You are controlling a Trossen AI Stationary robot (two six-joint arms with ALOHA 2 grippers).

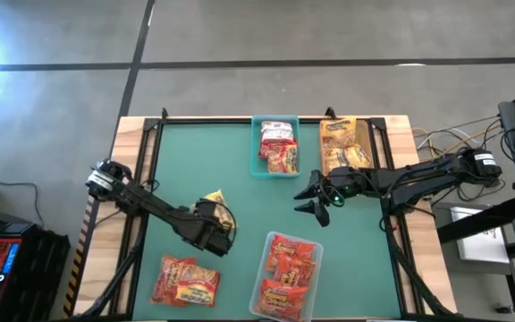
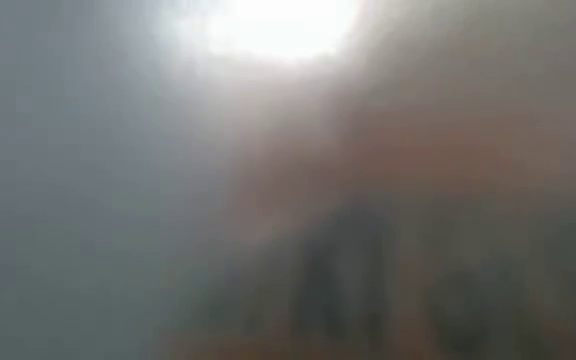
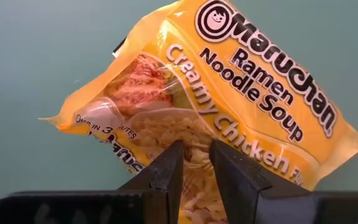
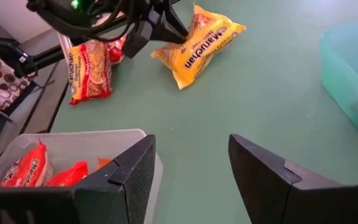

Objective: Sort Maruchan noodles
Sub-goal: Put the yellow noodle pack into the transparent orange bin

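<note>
Two fingers of the left gripper (image 3: 194, 171) pinch a yellow packet (image 3: 229, 93) w/ only a narrow gap between them, closed on its lower edge; label reads Maruchan Ramen Noodle Soup, Creamy Chicken, last word cut off by the crinkle; packet is tilted, its bottom part hidden behind the fingers. From above, left gripper (image 1: 211, 228) sits front-left of the green mat (image 1: 222, 161), arm covering most of the packet (image 1: 215, 199) so just a yellow corner shows; can't tell there if it's lifted or touching the mat. Right wrist view shows the same packet (image 4: 197, 46) w/ one end on the mat and dark fingers above it.

Right gripper (image 1: 316, 201) hangs mid-right over the mat, jaws spread wide, holding nothing; own fingers (image 4: 272, 180) frame bare mat.

Outward: loose red-orange packets (image 1: 186, 282) lie at the front-left corner, count unclear; clear bin (image 1: 284, 273) at front centre holds more red-orange ones, bottom edge cut off by frame; teal bin (image 1: 276, 148) at the back holds red-and-white ones; tan bin (image 1: 345, 145) beside it w/ yellow ones, partly hidden by the right arm.

Low view is a total blur, glare at top; nothing readable.
</note>
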